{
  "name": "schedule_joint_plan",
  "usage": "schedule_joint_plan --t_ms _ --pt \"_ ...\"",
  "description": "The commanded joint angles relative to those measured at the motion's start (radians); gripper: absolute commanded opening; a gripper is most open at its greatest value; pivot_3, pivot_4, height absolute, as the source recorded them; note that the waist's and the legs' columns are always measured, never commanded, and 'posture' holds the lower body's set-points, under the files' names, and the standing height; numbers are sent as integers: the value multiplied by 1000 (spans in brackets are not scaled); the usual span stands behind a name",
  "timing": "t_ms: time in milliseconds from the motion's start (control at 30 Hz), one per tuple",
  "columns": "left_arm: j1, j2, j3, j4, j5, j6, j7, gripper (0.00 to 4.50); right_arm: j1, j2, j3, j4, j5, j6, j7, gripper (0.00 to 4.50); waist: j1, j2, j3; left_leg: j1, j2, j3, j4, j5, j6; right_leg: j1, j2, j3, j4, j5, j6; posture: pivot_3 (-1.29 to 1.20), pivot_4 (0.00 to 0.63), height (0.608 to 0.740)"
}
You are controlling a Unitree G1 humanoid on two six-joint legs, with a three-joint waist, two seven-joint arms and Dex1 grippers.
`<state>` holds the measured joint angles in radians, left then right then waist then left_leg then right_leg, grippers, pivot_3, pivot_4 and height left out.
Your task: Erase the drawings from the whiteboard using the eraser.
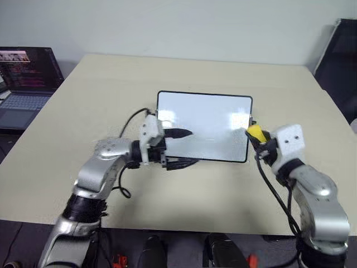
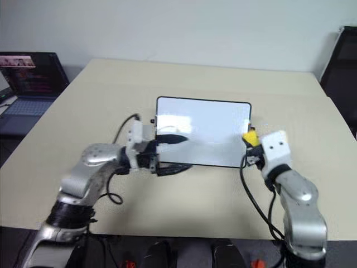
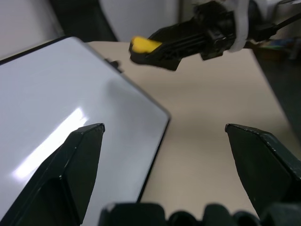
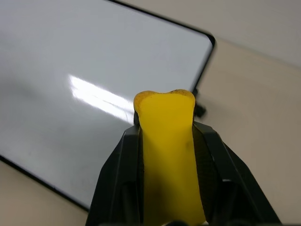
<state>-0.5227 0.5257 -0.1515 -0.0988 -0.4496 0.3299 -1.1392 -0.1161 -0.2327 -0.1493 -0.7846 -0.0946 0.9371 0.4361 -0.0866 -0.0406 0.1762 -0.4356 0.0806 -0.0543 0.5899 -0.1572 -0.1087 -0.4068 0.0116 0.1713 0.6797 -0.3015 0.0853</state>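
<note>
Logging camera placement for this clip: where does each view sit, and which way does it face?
Left eye, right eye: head stereo pair, looking forward and down at the whiteboard on the table; both arms show.
Left wrist: looks along the open left gripper, past the board's corner, to the right gripper.
Right wrist: looks along the right gripper's fingers, clamped on the eraser, over the board.
Shared: whiteboard, eraser.
</note>
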Motion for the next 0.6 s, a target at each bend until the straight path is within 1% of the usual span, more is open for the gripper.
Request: schedule_joint_plan --t_ms 33,167,300,433,533,600 --pt "-76 -42 -69 58 38 -56 -64 4500 32 21 -59 -47 4 115 -66 1090 -2 0 0 0 0 0 0 0 0 0 0 0 0 -1 -2 0 150 740" --pt "-148 -115 -142 126 82 -100 -106 4500 13 63 -127 6 21 176 -132 1090 -2 0 0 1 -1 0 3 1 1 2 0 1 0 0 -3 0 150 740" --pt "-218 -173 -200 215 154 -172 -128 4500 -26 68 -172 99 52 155 -157 1090 -2 0 0 1 -1 1 3 1 1 2 0 2 0 1 -2 0 150 740" --pt "-260 -232 -208 277 185 -202 -108 4500 -60 57 -202 186 76 114 -182 1090 -1 0 0 1 -1 1 2 1 1 1 0 2 0 0 -1 0 150 740" --pt "-259 -247 -212 280 200 -209 -112 4500 -81 43 -211 252 91 73 -195 1090 -2 1 1 1 -1 1 0 0 1 1 0 2 0 2 3 0 150 740" --pt "-254 -249 -213 276 206 -206 -117 4500 -93 29 -209 294 100 47 -203 1090 -2 2 1 1 -1 1 -1 0 1 1 0 2 0 2 3 0 150 740"
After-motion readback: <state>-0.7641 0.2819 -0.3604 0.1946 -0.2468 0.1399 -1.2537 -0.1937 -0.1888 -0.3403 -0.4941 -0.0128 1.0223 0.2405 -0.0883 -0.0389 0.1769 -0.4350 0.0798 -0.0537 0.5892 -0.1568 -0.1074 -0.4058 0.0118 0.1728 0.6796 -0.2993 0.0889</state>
